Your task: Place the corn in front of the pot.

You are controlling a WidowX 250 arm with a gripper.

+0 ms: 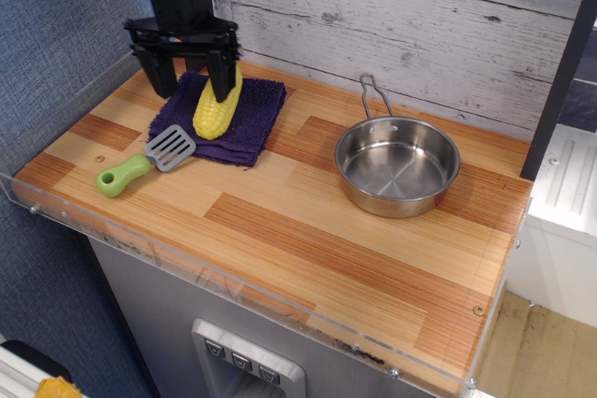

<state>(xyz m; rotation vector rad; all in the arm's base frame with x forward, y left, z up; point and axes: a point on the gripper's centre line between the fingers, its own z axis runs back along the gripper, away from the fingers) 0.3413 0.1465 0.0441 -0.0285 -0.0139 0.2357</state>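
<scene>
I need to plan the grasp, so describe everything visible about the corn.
The corn is a bright yellow cob, plastic-looking, with rows of kernels and a rounded near end. It lies on a folded purple cloth at the back left of the wooden counter, pointing toward the wall. The open gripper stands over its far end, one finger hiding part of it; contact cannot be told. It lies apart from the green-handled spatula.

Single fixed cam, high front-right of counter [308,230], angled down toward back wall [420,16]; mid-range, whole worktop in frame. No 2nd view, no overlap.
</scene>
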